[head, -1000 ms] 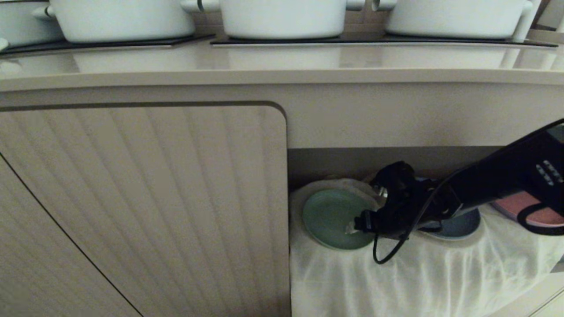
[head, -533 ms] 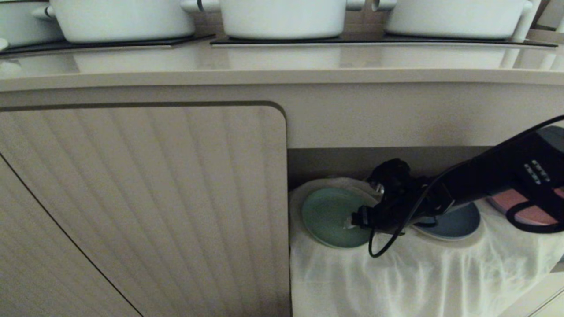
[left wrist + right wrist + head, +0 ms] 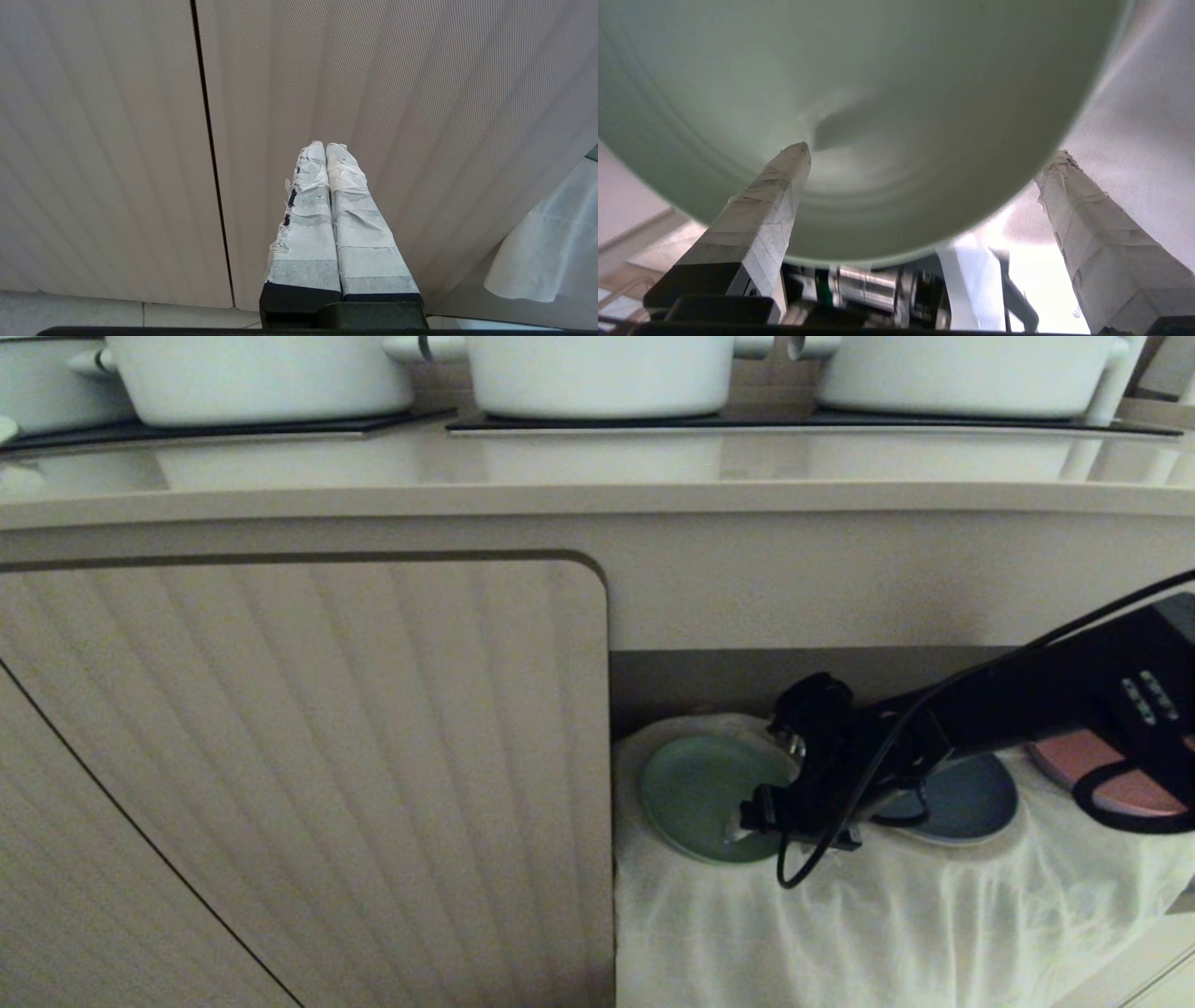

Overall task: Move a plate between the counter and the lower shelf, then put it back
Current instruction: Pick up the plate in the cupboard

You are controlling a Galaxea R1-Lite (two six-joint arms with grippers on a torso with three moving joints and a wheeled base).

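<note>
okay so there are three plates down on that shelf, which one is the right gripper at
The mint-green plate, leftmost on the white cloth. The right gripper is open astride its rim; the dark blue plate and pink plate lie behind the arm, untouched.

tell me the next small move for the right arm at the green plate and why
Probably close the right end effector on the plate's rim. It is open, with one finger over the plate and the other beside its edge, while the plate lies flat on the white cloth of the lower shelf.
</note>
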